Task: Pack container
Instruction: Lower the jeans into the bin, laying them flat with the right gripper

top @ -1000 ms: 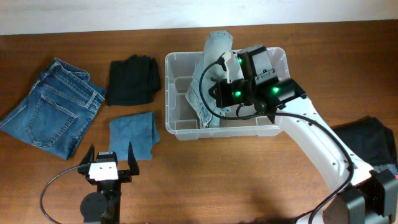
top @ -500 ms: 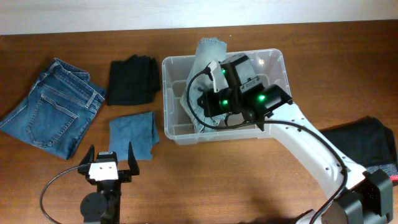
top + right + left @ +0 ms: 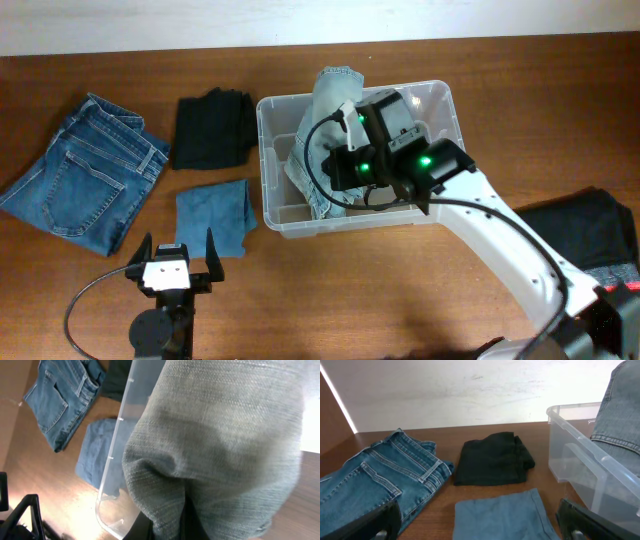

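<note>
Right tool is pinched tight on a pair of pale grey-blue jeans, holding them bunched over the bin. The bin sits just past bench centre toward 1 o'clock. The jeans are partly inside it, and their top end drapes over the 12 o'clock rim. Left tool is parked at 7 o'clock, fingers spread wide and holding nothing.

Step looks like stuffing the jeans in. To do it well: lower the bundle to the floor of the bin, pull the overhanging end inside the rim, and let go only once the fabric is below the rim. The bin is light plastic, so dragging the cloth could shift it.

Waiting on the bench:
- folded blue jeans at 9 o'clock
- black garment at 10 o'clock
- blue cloth at 8 o'clock
- dark garment at 4 o'clock

The bench is brown wood grain, with a plain white wall along the 12 o'clock edge.
</note>
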Controlling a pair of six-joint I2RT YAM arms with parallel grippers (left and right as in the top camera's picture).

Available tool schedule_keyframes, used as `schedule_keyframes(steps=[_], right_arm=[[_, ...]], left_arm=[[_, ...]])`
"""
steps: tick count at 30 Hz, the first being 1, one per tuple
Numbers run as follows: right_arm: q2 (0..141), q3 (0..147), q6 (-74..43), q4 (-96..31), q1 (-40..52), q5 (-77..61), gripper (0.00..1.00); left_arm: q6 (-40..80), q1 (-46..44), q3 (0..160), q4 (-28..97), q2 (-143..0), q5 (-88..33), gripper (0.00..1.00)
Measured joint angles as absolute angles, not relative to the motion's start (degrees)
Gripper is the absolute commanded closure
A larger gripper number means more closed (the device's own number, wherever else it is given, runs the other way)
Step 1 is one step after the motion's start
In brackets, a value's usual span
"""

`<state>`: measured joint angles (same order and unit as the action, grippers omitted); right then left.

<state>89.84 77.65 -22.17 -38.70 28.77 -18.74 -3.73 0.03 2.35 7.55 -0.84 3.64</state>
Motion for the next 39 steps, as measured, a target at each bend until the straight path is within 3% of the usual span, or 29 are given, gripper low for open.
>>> schedule_keyframes(steps=[8, 20, 31, 34, 39], right_arm=[[82.4, 77.6, -22.5, -44.6, 28.8, -12.6, 0.96], [82.8, 77.6, -22.5, -48.1, 28.7, -8.1, 0.96], [83.0, 73.4, -22.2, -48.0, 22.4, -6.2, 0.96], [83.4, 71.3, -20.9, -46.1, 20.7, -6.2, 0.74], [84.5, 70.1, -16.3, -44.5, 18.2, -4.6, 0.72]], left_arm=[[-3.7, 0.0, 2.3, 7.6, -0.8, 3.6, 0.01], [-3.7, 0.0, 2.3, 7.6, -0.8, 3.6, 0.01], [-3.7, 0.0, 2.3, 7.5, -0.8, 3.6, 0.01], [-3.7, 0.0, 2.3, 7.6, -0.8, 3.6, 0.01], [-3.7, 0.0, 2.3, 7.6, -0.8, 3.6, 0.01]])
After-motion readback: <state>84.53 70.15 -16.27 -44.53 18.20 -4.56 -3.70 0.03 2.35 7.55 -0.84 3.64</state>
